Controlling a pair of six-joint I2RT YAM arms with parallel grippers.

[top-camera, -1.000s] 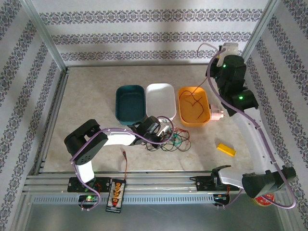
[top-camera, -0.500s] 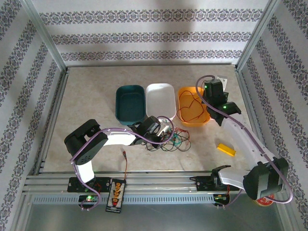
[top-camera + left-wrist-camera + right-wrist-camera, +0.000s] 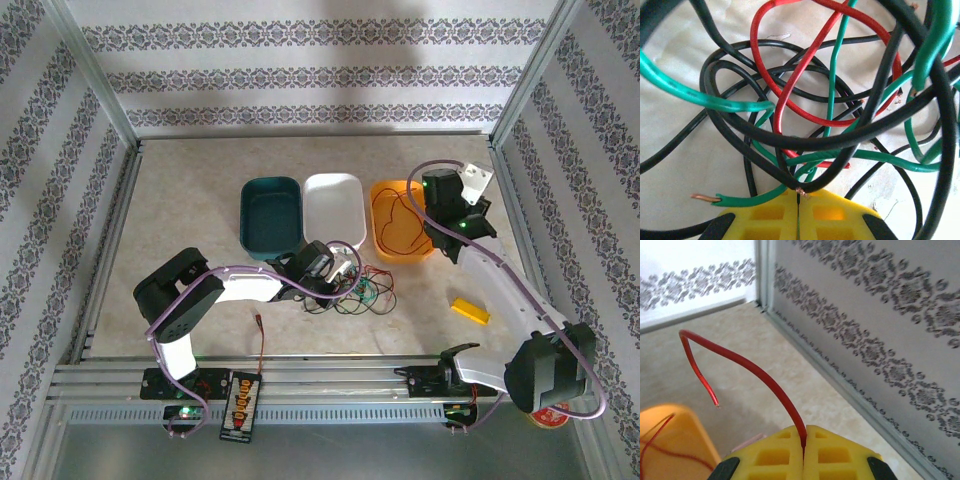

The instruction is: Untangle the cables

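cables (image 3: 807,62) glossy, smooth plastic; table (image 3: 190,200) matt

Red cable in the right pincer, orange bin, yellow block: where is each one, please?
red cable (image 3: 765,377), right wrist view, middle of its arc.
orange bin (image 3: 400,257), top external view, near rim.
yellow block (image 3: 470,310), top external view, its centre.

The left arm (image 3: 230,285) is standing on its base at the lower left of the top view, folding at a raised elbow and lying out to the right toward the centre. The left gripper (image 3: 345,268) is pointing right. At the bottom centre of the left wrist view, its yellow fingers (image 3: 770,220) are pressing together and pinching a black cable (image 3: 762,161).

The right arm (image 3: 510,290) is stretching from the lower right up along the right side, with its wrist turning toward the upper right. The right gripper (image 3: 478,183) is holding its fingers (image 3: 775,455) closed on a red cable (image 3: 765,375).
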